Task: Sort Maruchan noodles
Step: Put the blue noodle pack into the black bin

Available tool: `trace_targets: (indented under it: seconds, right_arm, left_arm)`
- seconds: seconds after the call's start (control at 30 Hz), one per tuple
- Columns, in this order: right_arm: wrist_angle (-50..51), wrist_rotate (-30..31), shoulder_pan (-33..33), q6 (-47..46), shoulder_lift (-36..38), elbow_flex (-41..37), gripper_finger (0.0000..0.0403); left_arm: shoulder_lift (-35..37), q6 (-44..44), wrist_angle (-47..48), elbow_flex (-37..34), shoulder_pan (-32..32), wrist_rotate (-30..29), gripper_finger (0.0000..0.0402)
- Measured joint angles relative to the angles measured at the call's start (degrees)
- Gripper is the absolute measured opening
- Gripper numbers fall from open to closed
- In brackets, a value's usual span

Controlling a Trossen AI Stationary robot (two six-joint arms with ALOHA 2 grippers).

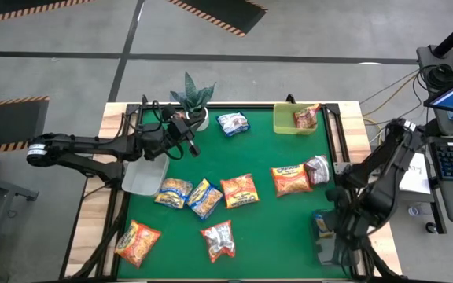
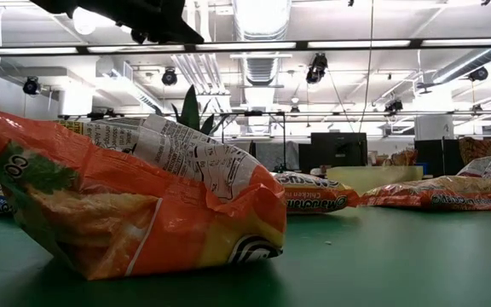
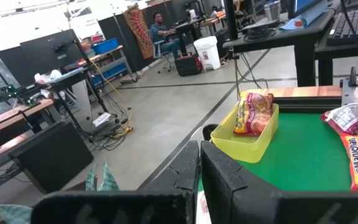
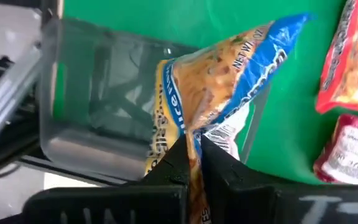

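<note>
My right gripper (image 1: 326,228) is at the table's near right corner, shut on a yellow-and-blue noodle packet (image 4: 229,81) above a clear plastic bin (image 4: 98,106). My left gripper (image 1: 189,143) is at the far left beside the potted plant (image 1: 191,98). It is shut and holds nothing in the left wrist view (image 3: 199,177). Several more packets lie flat on the green mat: yellow-and-blue ones (image 1: 173,191), orange ones (image 1: 240,190) and red-silver ones (image 1: 219,240). One packet (image 1: 305,118) lies in the lime-green tray (image 1: 283,119). My right gripper pinches a crumpled edge of the yellow-and-blue packet (image 4: 194,134) between its two fingers. It comes from above, pointing down. The packet hangs below the fingers, over the clear bin and its rim. I cannot tell whether its lower end rests on anything.
A second clear bin (image 1: 144,177) stands at the table's left side under my left arm. A blue-silver packet (image 1: 233,123) lies near the far edge. A large orange packet (image 2: 126,213) fills the front of the low view. Black rails (image 1: 338,134) border the mat.
</note>
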State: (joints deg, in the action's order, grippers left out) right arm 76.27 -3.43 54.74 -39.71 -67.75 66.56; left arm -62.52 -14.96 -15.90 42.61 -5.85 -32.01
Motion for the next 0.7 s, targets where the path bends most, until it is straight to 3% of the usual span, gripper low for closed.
trace_targets:
  seconds: [0.47,0.7]
  right_arm:
    - [0.63,1.17,1.40,0.80,-7.18,-5.37,0.0009]
    - [-0.15,7.77,1.40,-0.56,-7.80,-5.37,0.0009]
  left_arm:
    - [0.00,0.00,-0.66,0.00,0.00,0.02,0.0000]
    - [-0.12,0.00,-0.85,0.00,0.00,0.02,0.0000]
